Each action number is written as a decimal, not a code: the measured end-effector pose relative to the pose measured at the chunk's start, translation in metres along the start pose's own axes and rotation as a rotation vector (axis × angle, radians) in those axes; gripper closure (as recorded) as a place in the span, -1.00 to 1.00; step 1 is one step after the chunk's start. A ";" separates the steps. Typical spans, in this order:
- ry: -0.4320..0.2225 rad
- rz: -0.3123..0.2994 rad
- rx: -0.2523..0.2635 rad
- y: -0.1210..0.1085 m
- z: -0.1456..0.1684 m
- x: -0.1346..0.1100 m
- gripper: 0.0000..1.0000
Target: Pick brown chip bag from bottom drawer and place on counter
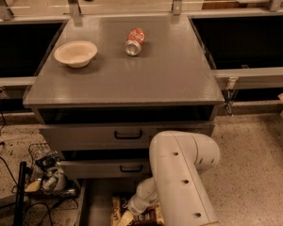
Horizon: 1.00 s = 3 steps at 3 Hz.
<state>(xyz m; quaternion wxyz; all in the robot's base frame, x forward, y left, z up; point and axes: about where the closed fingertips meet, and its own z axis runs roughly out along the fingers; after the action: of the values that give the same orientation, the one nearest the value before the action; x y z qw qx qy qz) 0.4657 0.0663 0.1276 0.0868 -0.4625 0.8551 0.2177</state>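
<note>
The gripper [132, 212], cream-white like its arm [184, 173], is low at the bottom edge, at the brown chip bag [116, 211], which is dark brown and tan with pale lettering. Left of it the bottom drawer [95, 201] is plain grey. Well above the gripper the counter [170, 79] is matte dark grey, with a cream bowl [75, 53] and a red soda can [134, 41] marked white. Right of the gripper the floor [259, 164] is speckled beige

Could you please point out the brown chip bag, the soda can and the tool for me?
brown chip bag [116, 209]: camera view, its left edge.
soda can [134, 41]: camera view, its red side.
tool [126, 217]: camera view, its tip, down at the bag.
</note>
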 end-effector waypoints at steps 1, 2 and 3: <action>0.000 0.000 0.000 0.000 0.000 0.000 -0.49; 0.000 0.000 0.000 0.000 0.000 0.000 -0.01; 0.000 0.000 0.000 0.000 0.000 0.000 0.46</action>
<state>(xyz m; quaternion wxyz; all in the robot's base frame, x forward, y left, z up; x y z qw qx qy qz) 0.4656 0.0663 0.1276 0.0868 -0.4625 0.8551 0.2177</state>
